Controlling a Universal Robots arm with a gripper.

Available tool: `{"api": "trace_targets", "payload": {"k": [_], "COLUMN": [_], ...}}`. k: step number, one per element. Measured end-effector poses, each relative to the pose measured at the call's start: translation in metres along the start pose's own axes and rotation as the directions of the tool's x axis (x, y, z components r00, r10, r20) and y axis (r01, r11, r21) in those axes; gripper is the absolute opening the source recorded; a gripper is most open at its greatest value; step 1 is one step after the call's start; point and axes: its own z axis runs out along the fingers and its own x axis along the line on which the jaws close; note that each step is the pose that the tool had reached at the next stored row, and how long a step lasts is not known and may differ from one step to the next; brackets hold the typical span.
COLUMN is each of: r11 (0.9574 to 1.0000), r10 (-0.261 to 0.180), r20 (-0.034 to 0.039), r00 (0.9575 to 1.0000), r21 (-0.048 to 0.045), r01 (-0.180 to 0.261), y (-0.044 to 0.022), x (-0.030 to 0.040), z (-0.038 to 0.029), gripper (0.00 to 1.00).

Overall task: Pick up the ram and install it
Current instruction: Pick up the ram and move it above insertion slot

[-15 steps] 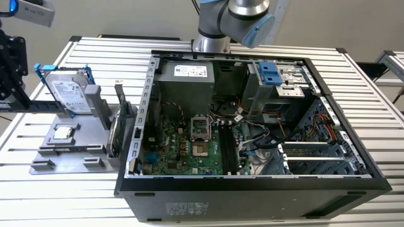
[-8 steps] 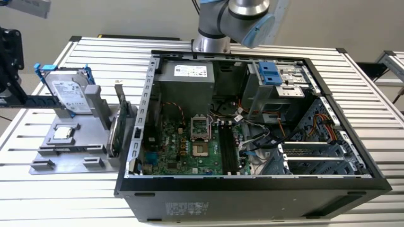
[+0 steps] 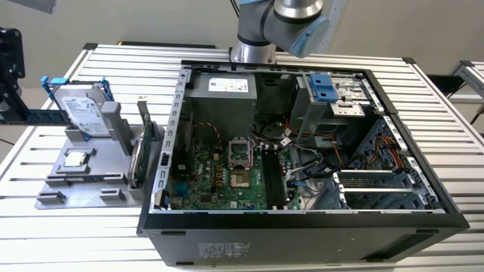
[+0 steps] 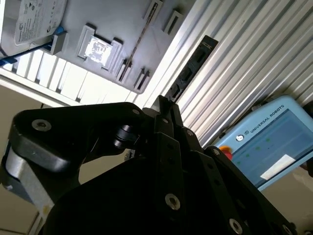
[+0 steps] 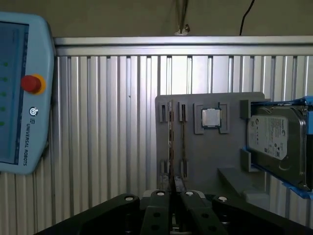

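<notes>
Gripper (image 5: 172, 188) observed with jaws drawn narrow onto the ram (image 4: 190, 68), clamping it by its two flat faces. Ram is held lengthwise along the slats, clear above the worktop (image 5: 98, 147).

In the second wrist view its chip-bearing face shows against bare slats, just beside the slotted side of the grey tray (image 5: 230, 147). In the first wrist view it is edge-on, a thin line running out from the jaws across that same side.

Tray sits near the worktop's edge at the exterior view's left. On it: a processor (image 5: 211, 117) lying flat at mid-tray, and a hard drive (image 5: 276, 142) in a blue frame, leaning at the end opposite the slots.

Open computer case (image 3: 302, 238) occupies the worktop's middle. Green expansion card (image 3: 140, 156) stands upright between tray and case.
</notes>
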Motion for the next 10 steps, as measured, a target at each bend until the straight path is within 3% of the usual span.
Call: {"api": "trace_targets", "payload": {"k": [6,10], "r11": [1.0,1.0], "r10": [0.0,0.0], "r20": [-0.0025,-0.0024], "r00": [1.0,1.0], "r21": [-0.0008,-0.0007], "r01": [0.0,0.0], "y": [-0.0008,-0.0047], "x": [-0.0001,0.0], "z": [-0.0003,-0.0002], "gripper": [0.0,0.0]}}
